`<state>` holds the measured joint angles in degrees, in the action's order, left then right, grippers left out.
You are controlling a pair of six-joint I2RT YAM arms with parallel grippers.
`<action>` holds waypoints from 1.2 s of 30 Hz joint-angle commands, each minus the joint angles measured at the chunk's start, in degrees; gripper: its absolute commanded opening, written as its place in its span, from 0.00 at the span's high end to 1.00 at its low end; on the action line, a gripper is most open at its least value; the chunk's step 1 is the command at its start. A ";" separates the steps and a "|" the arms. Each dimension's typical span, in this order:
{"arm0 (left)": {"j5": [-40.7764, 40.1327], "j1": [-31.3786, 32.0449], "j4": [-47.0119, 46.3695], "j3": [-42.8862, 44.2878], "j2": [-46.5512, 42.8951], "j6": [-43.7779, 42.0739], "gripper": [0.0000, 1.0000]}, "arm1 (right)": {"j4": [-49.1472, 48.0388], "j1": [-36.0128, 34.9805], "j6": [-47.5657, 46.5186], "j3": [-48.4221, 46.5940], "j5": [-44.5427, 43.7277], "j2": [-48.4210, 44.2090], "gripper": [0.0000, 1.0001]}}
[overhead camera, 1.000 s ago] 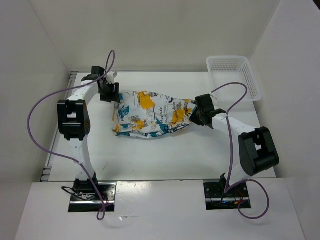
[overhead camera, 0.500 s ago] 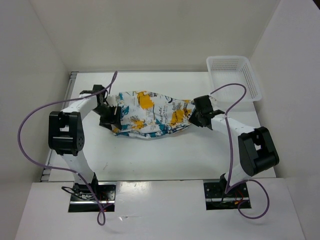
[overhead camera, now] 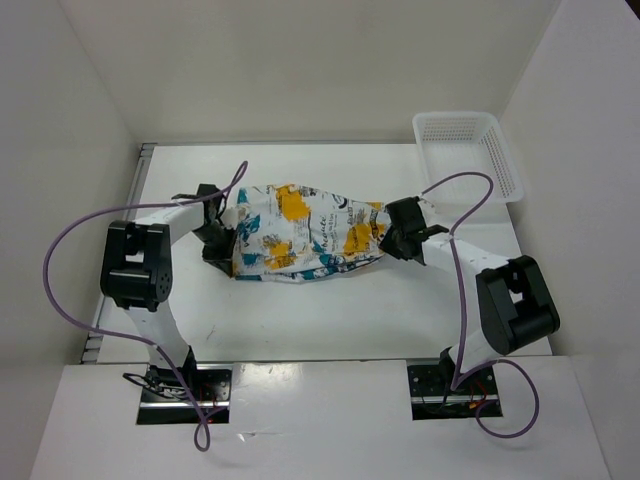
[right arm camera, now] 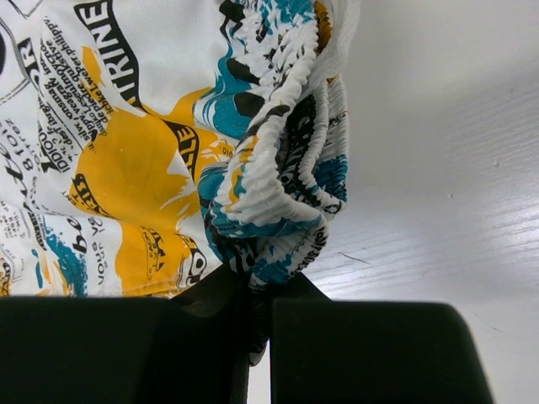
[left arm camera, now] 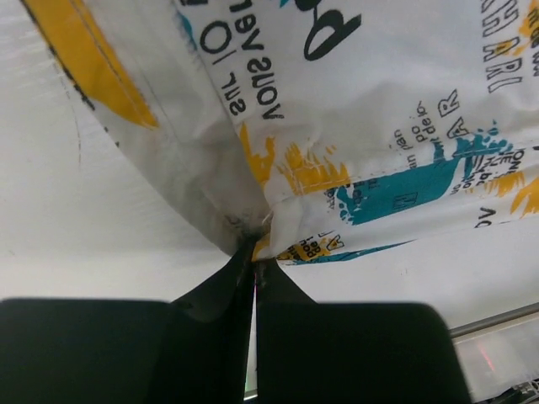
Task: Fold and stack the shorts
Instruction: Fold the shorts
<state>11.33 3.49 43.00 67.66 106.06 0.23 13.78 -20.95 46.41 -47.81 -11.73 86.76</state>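
The shorts (overhead camera: 300,235), white with teal, yellow and black print, lie stretched across the middle of the table between both arms. My left gripper (overhead camera: 226,240) is shut on the shorts' left edge; in the left wrist view a fold of the shorts (left arm camera: 337,160) is pinched at the tips of the left gripper (left arm camera: 255,252). My right gripper (overhead camera: 388,235) is shut on the shorts' right end. In the right wrist view the right gripper (right arm camera: 261,286) clamps the shorts (right arm camera: 269,194) by their bunched elastic waistband.
A white mesh basket (overhead camera: 468,155) stands at the table's back right corner. White walls enclose the table (overhead camera: 330,310) on three sides. Purple cables loop from both arms.
My left gripper came down from the back left to the shorts' left edge and shut on it. The right gripper kept its grip and barely shifted.
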 commanded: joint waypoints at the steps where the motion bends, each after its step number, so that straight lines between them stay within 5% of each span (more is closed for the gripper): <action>1: -0.62 -1.20 0.59 -0.60 -3.66 -0.23 0.97 | -0.33 -0.67 0.17 1.58 -3.65 -2.30 1.00; 10: 15.18 -4.72 16.48 4.41 -5.87 -0.23 1.00 | -0.33 -0.67 0.70 3.77 -4.97 -2.83 1.00; 15: 10.31 -2.97 14.31 -1.11 -5.16 -0.23 0.99 | -0.86 -0.67 0.70 4.31 -4.97 -3.44 1.00; 17: 8.54 -2.43 12.03 -3.57 -4.64 -0.23 0.93 | -0.86 -0.67 0.70 4.31 -4.97 -3.44 1.00; 20: 6.96 -2.43 10.70 -3.59 -4.64 -0.23 0.66 | -0.25 -0.67 0.08 2.99 -4.97 -2.92 1.00; 26: 7.91 -4.89 13.07 6.85 -5.77 -0.23 0.44 | 1.42 -0.67 -2.55 0.80 -6.90 -3.97 1.00; 31: 9.68 -3.85 6.51 13.90 -2.99 -0.23 0.35 | 3.53 -0.67 -4.75 -1.41 -8.92 -5.02 1.00; 36: -1.12 -0.41 0.51 13.38 5.11 -0.23 0.35 | 5.81 -0.67 -7.82 -5.18 -11.20 -6.07 1.00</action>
<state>15.70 1.39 46.44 82.17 105.97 0.23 18.09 -21.23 41.28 -48.66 -17.91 84.03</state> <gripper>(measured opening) 0.653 0.080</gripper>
